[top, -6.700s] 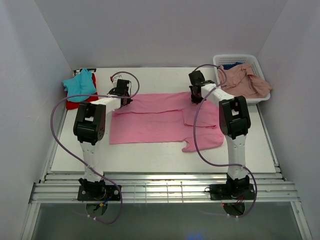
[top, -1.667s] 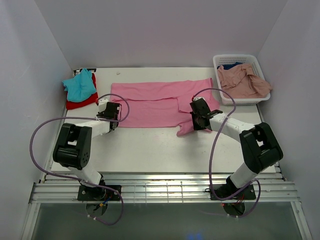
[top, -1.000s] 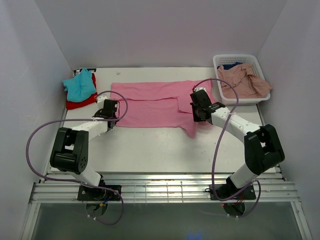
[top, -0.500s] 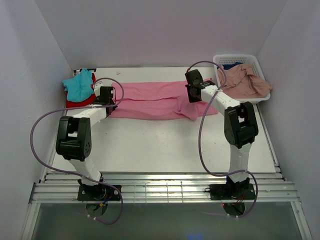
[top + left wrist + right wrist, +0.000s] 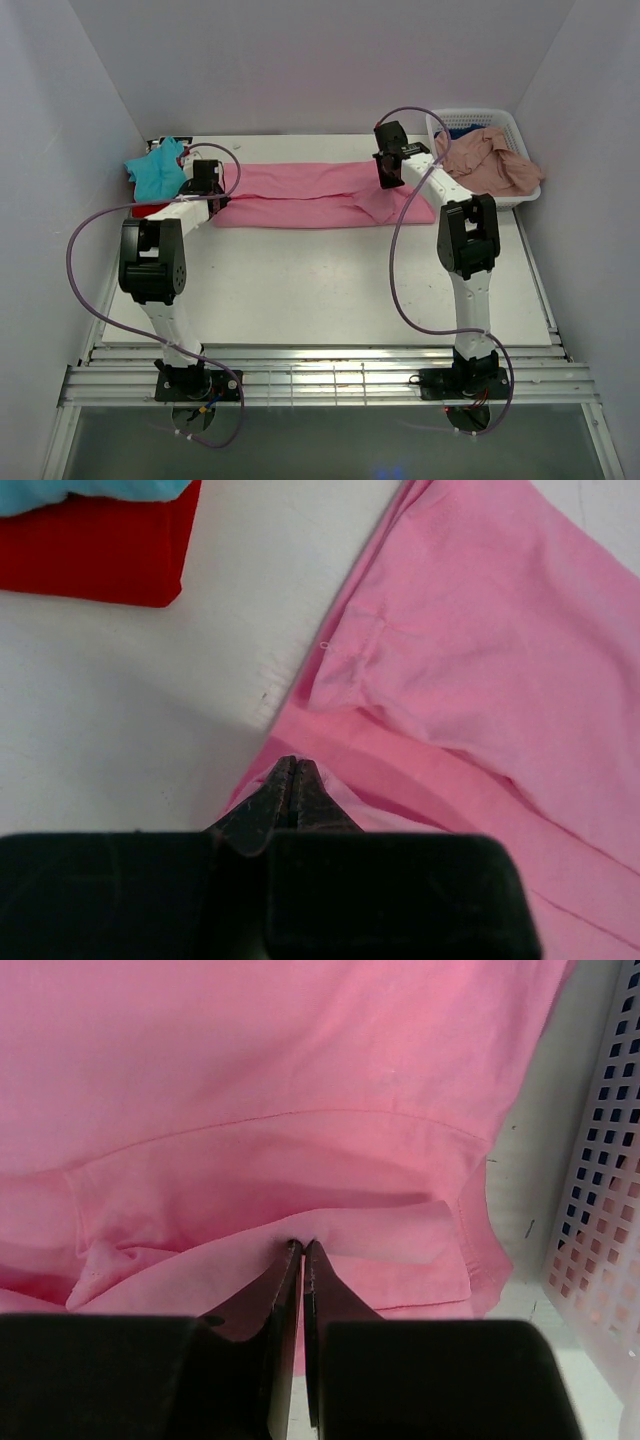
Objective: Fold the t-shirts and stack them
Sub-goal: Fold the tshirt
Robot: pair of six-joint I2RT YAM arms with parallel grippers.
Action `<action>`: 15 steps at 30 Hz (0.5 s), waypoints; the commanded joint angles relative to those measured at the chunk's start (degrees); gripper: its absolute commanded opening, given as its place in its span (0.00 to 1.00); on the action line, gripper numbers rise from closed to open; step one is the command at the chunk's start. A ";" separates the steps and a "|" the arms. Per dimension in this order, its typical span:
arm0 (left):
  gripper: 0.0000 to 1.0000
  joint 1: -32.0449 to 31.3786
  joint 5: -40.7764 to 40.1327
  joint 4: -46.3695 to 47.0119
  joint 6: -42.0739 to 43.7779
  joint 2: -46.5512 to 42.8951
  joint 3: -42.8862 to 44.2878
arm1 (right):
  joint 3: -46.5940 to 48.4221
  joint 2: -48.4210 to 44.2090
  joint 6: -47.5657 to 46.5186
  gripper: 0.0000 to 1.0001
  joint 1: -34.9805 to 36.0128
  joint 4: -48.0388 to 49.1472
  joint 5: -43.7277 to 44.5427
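Left end effector (image 5: 291, 764) and right end effector (image 5: 302, 1246) both pinch 1 pink t-shirt (image 5: 300, 186) near 1 basket (image 5: 506, 119).

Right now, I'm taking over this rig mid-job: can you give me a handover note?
Left gripper: shut on bright pink cloth t-shirt, left end.
Right gripper: shut on its right end.
Done: pink folded lengthwise into a band.
Teal cloth t-shirt lies on red cloth t-shirt, far left.
Salmon-pink t-shirt and dark blue t-shirt sit in white plastic lattice basket.
To do: finish pink, stack, fold the basket pair.
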 commanded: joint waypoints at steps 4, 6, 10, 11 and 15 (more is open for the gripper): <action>0.00 0.37 1.15 0.45 0.45 -0.95 3.22 | 3.76 1.78 -1.05 0.08 -1.44 -1.78 -0.81; 0.00 0.46 0.80 0.55 0.62 -1.65 3.13 | 3.84 1.78 -0.96 0.08 -1.70 -1.86 -1.08; 0.00 0.46 0.45 0.72 0.89 -2.71 2.87 | 3.67 1.60 -0.96 0.08 -2.49 -1.78 -1.25; 0.00 0.54 0.54 0.90 1.06 -2.80 2.78 | 3.76 1.69 -0.96 0.08 -2.58 -1.78 -1.43; 0.00 0.72 0.62 0.37 0.98 -2.10 3.13 | 4.11 2.13 -0.96 0.08 -3.11 -1.86 -1.78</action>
